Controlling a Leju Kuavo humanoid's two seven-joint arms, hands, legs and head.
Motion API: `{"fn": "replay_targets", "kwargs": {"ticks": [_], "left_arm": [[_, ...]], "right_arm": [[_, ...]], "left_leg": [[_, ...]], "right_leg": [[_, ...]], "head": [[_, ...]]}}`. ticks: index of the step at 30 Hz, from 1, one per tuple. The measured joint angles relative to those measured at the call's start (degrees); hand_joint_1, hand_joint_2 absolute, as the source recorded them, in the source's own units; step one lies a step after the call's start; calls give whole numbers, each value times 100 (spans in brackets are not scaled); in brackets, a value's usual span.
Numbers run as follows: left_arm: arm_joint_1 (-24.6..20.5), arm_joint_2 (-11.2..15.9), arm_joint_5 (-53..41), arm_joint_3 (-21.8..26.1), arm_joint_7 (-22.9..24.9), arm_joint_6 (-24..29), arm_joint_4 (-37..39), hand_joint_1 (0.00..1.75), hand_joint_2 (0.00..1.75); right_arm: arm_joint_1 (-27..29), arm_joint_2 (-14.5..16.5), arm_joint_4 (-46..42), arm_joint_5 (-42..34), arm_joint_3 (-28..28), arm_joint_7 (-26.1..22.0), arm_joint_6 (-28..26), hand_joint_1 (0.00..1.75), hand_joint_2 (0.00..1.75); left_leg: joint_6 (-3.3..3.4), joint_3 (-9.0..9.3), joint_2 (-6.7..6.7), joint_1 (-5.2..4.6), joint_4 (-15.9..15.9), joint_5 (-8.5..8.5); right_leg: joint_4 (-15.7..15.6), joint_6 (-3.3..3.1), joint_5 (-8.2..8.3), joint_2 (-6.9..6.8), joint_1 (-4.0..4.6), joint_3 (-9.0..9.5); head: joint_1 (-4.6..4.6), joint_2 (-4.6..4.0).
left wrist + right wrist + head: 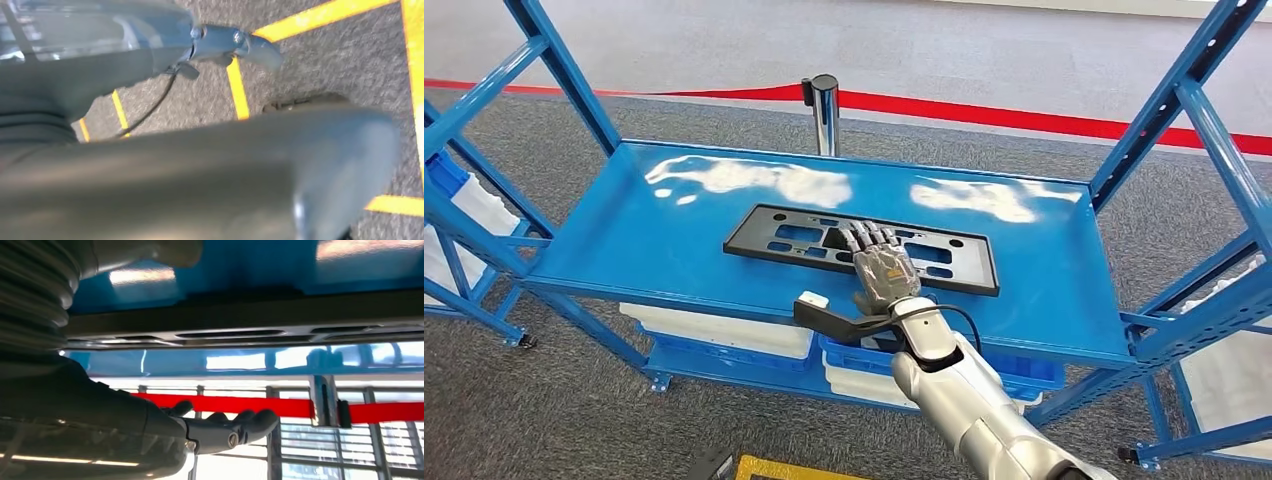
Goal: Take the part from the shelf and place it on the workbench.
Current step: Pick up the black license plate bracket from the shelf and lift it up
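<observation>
The right robot hand hovers flat, fingers spread toward 12 o'clock, above the black slotted panel on the blue shelf, gripping nothing.

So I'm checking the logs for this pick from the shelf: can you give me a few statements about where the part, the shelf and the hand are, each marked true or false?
1. The black part lies flat on the blue shelf. True.
2. The right hand is over the part's near edge, fingers stretched out across it. True.
3. The part is lifted clear of the shelf. False: it lies on the shelf surface.
4. A yellow belt runs behind the shelf. False: the belt is red, on a chrome post.
5. White bins sit on the level below. True.
</observation>
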Motion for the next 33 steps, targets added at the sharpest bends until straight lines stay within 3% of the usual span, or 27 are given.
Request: {"fn": "replay_targets", "kwargs": {"ticks": [2, 3, 4, 5, 7, 9, 13, 15, 17, 18, 19, 20, 23, 25, 28, 30, 32, 33], "left_arm": [[7, 0, 2, 1, 8, 0, 0, 0, 0], [15, 0, 1, 2, 13, 0, 0, 0, 0], [21, 0, 1, 2, 17, 0, 0, 0, 0], [23, 1, 0, 2, 20, 0, 0, 0, 0], [21, 3, 0, 1, 20, 0, 1, 0, 0], [21, 3, -1, -2, 21, -7, 2, 0, 0], [28, 2, 2, -4, 20, -29, 1, 0, 0], [20, 2, 4, -5, 17, -29, -2, 0, 0], [26, 2, 13, -5, 16, -31, -2, 0, 0], [31, 2, 17, -5, 16, -32, -2, 0, 0], [33, 2, 21, -5, 16, -33, -1, 0, 0], [32, 2, 24, -6, 16, -34, -1, 0, 0], [27, -6, 28, -13, 10, -38, -1, 0, 0], [28, -15, 28, -21, 5, -39, 1, 0, 0], [27, -20, 29, -31, 4, -40, 1, 0, 0], [26, -21, 33, -33, 2, -43, 0, 0, 0], [36, -22, 39, -33, 1, -46, 0, 0, 0], [42, -22, 42, -33, 1, -51, 0, 0, 0]], "right_arm": [[6, 0, 119, -12, 14, 29, 10, 46, 175], [18, -1, 171, -16, 21, 39, 13, 48, 175], [29, -2, 216, -20, 28, 48, 15, 50, 175], [35, -2, 250, -21, 32, 54, 16, 50, 175], [30, -3, 301, -27, 36, 66, 16, 48, 175], [20, -5, 348, -35, 39, 73, 16, 47, 175], [4, -7, 416, -44, 51, 78, 11, 45, 175], [-13, -7, 441, -47, 56, 79, 8, 44, 175], [-14, -12, 469, -49, 59, 75, 6, 45, 175], [-10, -14, 483, -50, 61, 72, 4, 45, 175], [-9, -16, 494, -51, 62, 70, 2, 45, 175], [-13, -18, 502, -51, 62, 67, -1, 45, 175], [-44, -16, 512, -52, 63, 64, -5, 46, 175], [-56, -16, 519, -54, 63, 63, -6, 46, 175], [-66, -14, 535, -57, 63, 62, -8, 50, 175], [-79, -6, 546, -66, 63, 64, -8, 96, 175], [-76, -5, 559, -77, 63, 64, -9, 146, 175], [-72, -6, 564, -81, 63, 63, -11, 156, 175]], "left_leg": [[-2, -379, -3, -22, 797, -331], [-3, -490, -3, -29, 1010, -367], [-2, -494, -2, -29, 992, -289], [-1, -383, 0, -26, 734, -112], [-1, -5, 2, -13, -94, 275], [23, 194, -8, -9, -556, 423], [122, 193, -19, -14, -587, 425], [160, 198, -7, 10, -594, 429], [176, 197, 10, 17, -592, 423], [178, 198, 16, 20, -592, 421], [179, 201, 17, 23, -591, 419], [178, 207, 14, 26, -591, 417], [155, 225, -7, 30, -601, 408], [106, 223, -13, 33, -616, 407], [18, 229, -6, 35, -611, 375], [1, 61, 3, 15, -205, 121], [2, -307, 5, -7, 600, -254], [-1, -460, 4, -13, 923, -355]], "right_leg": [[6, -25, -11, -2, 10, 10], [12, -31, -18, 0, 15, 10], [22, -33, -24, 7, 18, 12], [34, -31, -35, 15, 17, 16], [78, 4, -70, 30, 28, 20], [124, 46, -102, 36, 55, 2], [227, 97, -188, 29, 45, -44], [706, 159, -471, 22, 16, -262], [1508, 208, -808, 18, -27, -656], [1779, 220, -871, 16, -45, -799], [1841, 224, -824, 14, -56, -846], [1660, 221, -672, 13, -62, -774], [461, 162, -128, 10, -32, -211], [133, 125, -70, 9, 9, -60], [61, 82, -47, 13, -7, -26], [6, 40, -20, 7, -42, 12], [5, 16, -26, 2, -33, 21], [7, 12, -29, 2, -31, 24]], "head": [[-48, 0], [-55, 0], [-64, 0], [-77, 0], [-125, 0], [-142, 0], [-71, 0], [-21, 0], [22, 0], [25, 0], [27, 0], [29, 0], [32, 0], [33, 0], [34, 0], [1, 0], [-46, 0], [-63, 0]]}}
